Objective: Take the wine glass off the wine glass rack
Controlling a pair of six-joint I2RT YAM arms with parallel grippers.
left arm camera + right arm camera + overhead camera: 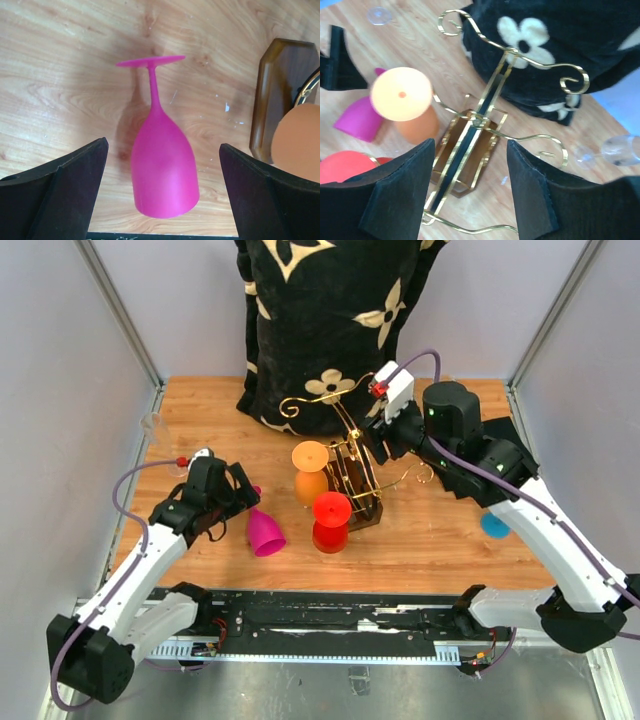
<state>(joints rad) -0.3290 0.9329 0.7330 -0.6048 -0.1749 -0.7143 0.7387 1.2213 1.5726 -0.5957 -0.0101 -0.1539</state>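
Note:
The gold wire wine glass rack (357, 472) stands mid-table on its dark brown base (280, 90). An orange wine glass (310, 472) and a red wine glass (331, 521) sit foot-up at the rack's left arms; whether they hang from the arms I cannot tell. A pink wine glass (162, 170) lies on its side on the wood. My left gripper (162, 145) is open above its bowl without touching it. My right gripper (470, 145) hovers open over the rack's central frame (470, 135), with nothing between its fingers.
A black cloth with cream flowers (330, 330) is heaped behind the rack. One clear glass (620, 149) stands to the rack's right and another (152, 424) by the left wall. A blue glass (494, 525) peeks from behind my right arm.

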